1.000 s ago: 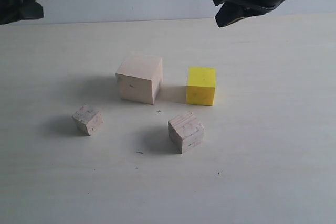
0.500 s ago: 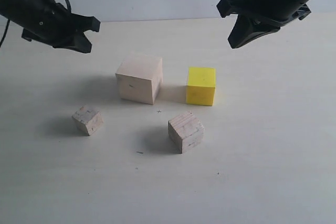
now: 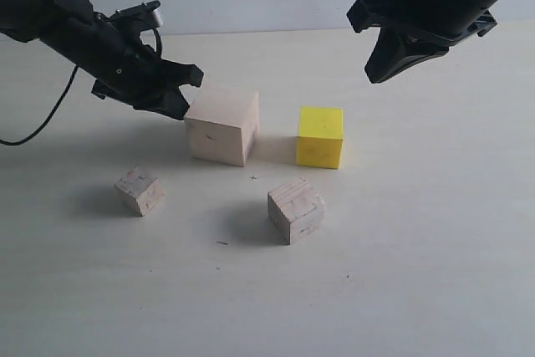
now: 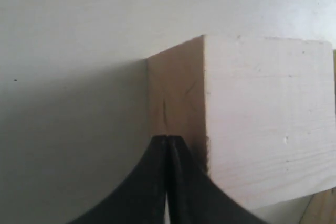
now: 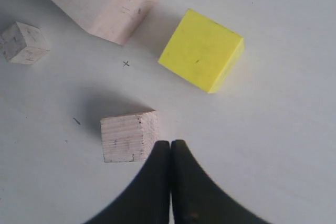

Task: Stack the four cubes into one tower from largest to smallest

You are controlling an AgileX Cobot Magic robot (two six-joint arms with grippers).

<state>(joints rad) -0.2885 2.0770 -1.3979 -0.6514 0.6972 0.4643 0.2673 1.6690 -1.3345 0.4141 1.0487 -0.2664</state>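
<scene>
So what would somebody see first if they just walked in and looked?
Probably the bright yellow cube, the only colourful thing on the pale table; it sits beside the large pale wooden cube. Next, the black left gripper, pinched shut with its tip right at the big cube's side. The right gripper, also shut, hangs in the air above the yellow cube's side of the table.

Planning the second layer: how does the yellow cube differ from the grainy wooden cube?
The yellow cube is bright and smooth; the grainy wooden cube is pale with grain lines. The yellow cube faces the exterior camera squarely; the grainy wooden cube sits turned. Both stand free, ungripped.
</scene>
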